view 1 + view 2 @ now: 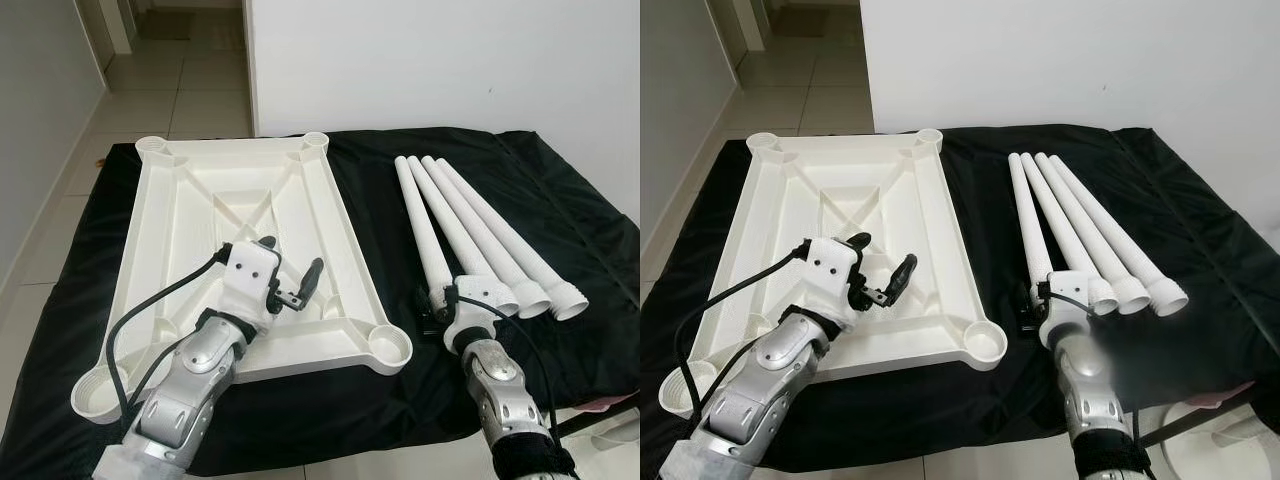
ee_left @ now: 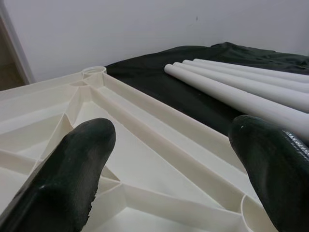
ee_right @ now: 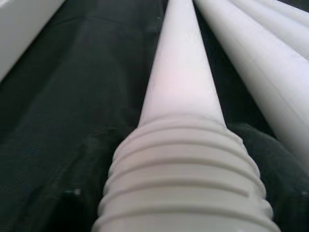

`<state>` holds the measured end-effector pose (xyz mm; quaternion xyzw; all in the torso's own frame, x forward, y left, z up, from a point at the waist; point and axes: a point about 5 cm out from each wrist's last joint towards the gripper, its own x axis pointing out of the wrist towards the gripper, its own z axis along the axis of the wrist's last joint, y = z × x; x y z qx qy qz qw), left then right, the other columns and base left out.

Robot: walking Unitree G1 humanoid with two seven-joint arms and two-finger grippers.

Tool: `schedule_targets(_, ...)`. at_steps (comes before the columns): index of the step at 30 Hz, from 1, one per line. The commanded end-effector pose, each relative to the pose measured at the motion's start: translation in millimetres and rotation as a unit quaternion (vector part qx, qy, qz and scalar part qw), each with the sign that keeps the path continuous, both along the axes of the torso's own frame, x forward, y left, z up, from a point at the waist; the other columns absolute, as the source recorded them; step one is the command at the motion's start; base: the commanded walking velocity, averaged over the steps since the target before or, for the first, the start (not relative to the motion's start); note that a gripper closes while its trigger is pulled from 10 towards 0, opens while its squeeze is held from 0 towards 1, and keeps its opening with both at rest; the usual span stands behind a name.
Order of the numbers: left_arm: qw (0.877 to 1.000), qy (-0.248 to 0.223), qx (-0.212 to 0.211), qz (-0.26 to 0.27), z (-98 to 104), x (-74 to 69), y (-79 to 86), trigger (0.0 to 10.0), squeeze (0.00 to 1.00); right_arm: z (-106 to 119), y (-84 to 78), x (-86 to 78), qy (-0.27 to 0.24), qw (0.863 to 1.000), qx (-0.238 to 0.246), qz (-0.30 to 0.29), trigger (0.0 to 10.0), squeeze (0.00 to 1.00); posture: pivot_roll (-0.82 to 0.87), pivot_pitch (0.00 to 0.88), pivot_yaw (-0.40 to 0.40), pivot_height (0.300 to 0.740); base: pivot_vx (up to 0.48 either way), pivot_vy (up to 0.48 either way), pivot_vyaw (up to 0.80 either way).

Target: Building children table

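The right tool [image 1: 432,303], at lower right, closes around the threaded end of the leftmost leg [image 1: 422,226], whose long axis runs up-frame. The left tool [image 1: 292,280] hovers open over the upturned tabletop [image 1: 170,215], centre-left.

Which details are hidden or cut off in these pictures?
- Right gripper, eye views: its wrist housing hides whether the jaws close on the leftmost table leg.
- That leg, right wrist view: threaded end cut by the bottom edge.
- Tabletop, left eye view: the left arm covers part of its near edge.
- Left gripper hovers open over it.
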<state>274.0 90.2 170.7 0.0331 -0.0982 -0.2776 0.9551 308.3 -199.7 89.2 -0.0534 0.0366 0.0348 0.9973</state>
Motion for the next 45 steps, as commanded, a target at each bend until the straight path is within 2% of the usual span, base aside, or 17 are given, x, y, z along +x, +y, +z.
schedule_targets(1, 0.997, 0.01, 0.017, -0.078, -3, -4.5, -8.7, 10.0, 0.0, -6, -1.0, -0.8, 0.017, 1.0, 0.001, 0.009, 0.6, 0.0, -0.03, 0.045, -0.018, 0.74, 0.0, 0.0, 0.0)
schedule_targets(2, 0.997, 0.012, 0.018, -0.079, -2, -4.5, -8.9, 10.0, 0.0, -8, 0.7, -0.9, 0.023, 1.0, 0.002, 0.018, 0.0, 0.0, -0.03, 0.044, -0.019, 0.74, 0.0, 0.0, 0.0)
schedule_targets(11, 0.993, 0.033, 0.021, -0.107, -3, -7.4, -12.9, 10.0, 0.0, -14, 5.6, 0.7, 0.038, 0.998, 0.035, 0.037, 0.0, 0.0, -0.03, 0.05, -0.022, 0.74, 0.0, 0.0, 0.0)
schedule_targets(17, 0.992, 0.042, 0.018, -0.119, -4, -8.1, -15.9, 10.0, 0.0, -12, 4.4, 2.8, 0.027, 0.999, 0.026, 0.035, 0.0, 0.0, -0.03, 0.05, -0.021, 0.74, 0.0, 0.0, 0.0)
schedule_targets(18, 0.991, 0.057, 0.017, -0.12, -5, -7.3, -17.2, 10.0, 0.0, -8, 4.1, 4.0, 0.013, 0.999, 0.022, 0.036, 10.0, 0.0, -0.03, 0.05, -0.021, 0.74, 0.0, 0.0, 0.0)
schedule_targets(20, 0.99, 0.069, 0.017, -0.12, -6, -6.7, -18.1, 10.0, 0.0, -6, 4.0, 4.7, 0.003, 0.999, 0.02, 0.037, 10.0, 0.0, -0.03, 0.05, -0.021, 0.74, 0.0, 0.0, 0.0)
schedule_targets(22, 0.985, 0.103, 0.018, -0.134, -8, -4.9, -20.0, 10.0, 0.0, 9, 5.4, 6.3, -0.05, 0.998, 0.011, 0.038, 10.0, 0.0, -0.03, 0.047, -0.02, 0.74, 0.0, 0.0, 0.0)
schedule_targets(24, 0.985, 0.103, 0.018, -0.134, -8, -4.9, -20.0, 10.0, 0.0, 9, 5.4, 6.3, -0.05, 0.998, 0.011, 0.038, 10.0, 0.0, -0.03, 0.047, -0.02, 0.74, 0.0, 0.0, 0.0)
schedule_targets(26, 0.982, 0.122, 0.0, -0.141, -4, 1.0, -18.2, 10.0, 0.0, 27, 7.6, 8.3, -0.103, 0.994, 0.004, 0.032, 10.0, 0.0, -0.04, 0.043, -0.019, 0.74, 0.0, 0.0, 0.0)
schedule_targets(32, 0.978, 0.131, -0.029, -0.158, 11, 10.6, -15.3, 10.0, 0.0, 47, 12.7, 10.1, -0.162, 0.986, -0.019, 0.033, 10.0, 0.0, -0.03, 0.04, -0.022, 0.74, 0.0, 0.0, 0.0)
schedule_targets(34, 0.969, 0.143, -0.065, -0.188, 24, 15.2, -16.0, 10.0, 0.0, 59, 19.9, 9.9, -0.196, 0.979, -0.019, 0.055, 10.0, 0.0, -0.04, 0.036, -0.02, 0.74, 0.0, 0.0, 0.0)
schedule_targets(36, 0.966, 0.145, -0.074, -0.198, 28, 16.0, -16.8, 10.0, 0.0, 62, 22.4, 9.8, -0.204, 0.977, -0.017, 0.062, 10.0, 0.0, -0.04, 0.035, -0.021, 0.74, 0.0, 0.0, 0.0)
schedule_targets(37, 0.957, 0.159, -0.093, -0.226, 34, 15.3, -19.5, 10.0, 0.0, 68, 28.5, 8.6, -0.223, 0.971, -0.016, 0.083, 10.0, 0.0, -0.04, 0.035, -0.021, 0.74, 0.0, 0.0, 0.0)
schedule_targets(41, 0.952, 0.163, -0.097, -0.24, 37, 15.0, -21.2, 10.0, 0.0, 70, 33.0, 7.8, -0.231, 0.968, -0.02, 0.097, 10.0, 0.0, -0.03, 0.033, -0.022, 0.74, 0.0, 0.0, 0.0)
schedule_targets(42, 0.935, 0.188, -0.123, -0.276, 43, 15.5, -23.7, 10.0, 0.0, 72, 49.7, 2.7, -0.25, 0.956, -0.056, 0.143, 10.0, 0.0, -0.04, 0.03, -0.015, 0.74, 0.0, 0.0, 0.0)
schedule_targets(43, 0.935, 0.188, -0.123, -0.276, 43, 15.5, -23.7, 10.0, 0.0, 72, 49.7, 2.7, -0.25, 0.956, -0.056, 0.143, 10.0, 0.0, -0.04, 0.03, -0.015, 0.74, 0.0, 0.0, 0.0)
schedule_targets(45, 0.924, 0.205, -0.146, -0.288, 46, 17.7, -23.6, 10.0, 0.0, 69, 62.0, -2.2, -0.258, 0.946, -0.085, 0.175, 10.0, 0.0, -0.04, 0.027, -0.014, 0.74, 0.0, 0.0, 0.0)
